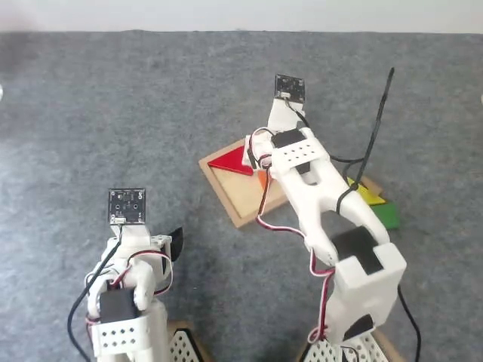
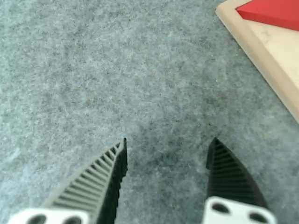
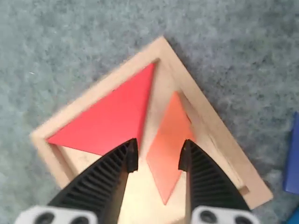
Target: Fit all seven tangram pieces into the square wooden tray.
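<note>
The square wooden tray [image 1: 241, 197] lies mid-table, turned like a diamond. A large red triangle [image 3: 110, 119] sits in its far corner, with an orange piece [image 3: 167, 144] flat beside it. My right gripper [image 3: 158, 156] hovers open just over the tray, its fingertips straddling the orange piece. A yellow piece [image 1: 367, 194] and a green piece [image 1: 386, 215] lie on the carpet beyond the tray's right side, partly hidden by the right arm. A blue piece [image 3: 292, 161] shows at the picture's edge. My left gripper [image 2: 168, 149] is open over bare carpet, short of the tray's corner [image 2: 271, 51].
Grey carpet [image 1: 113, 113] covers the table. The right arm [image 1: 324, 204] stretches across the tray's right half. A black cable [image 1: 377, 128] rises behind it. The left arm's base [image 1: 128, 324] stands at the near edge.
</note>
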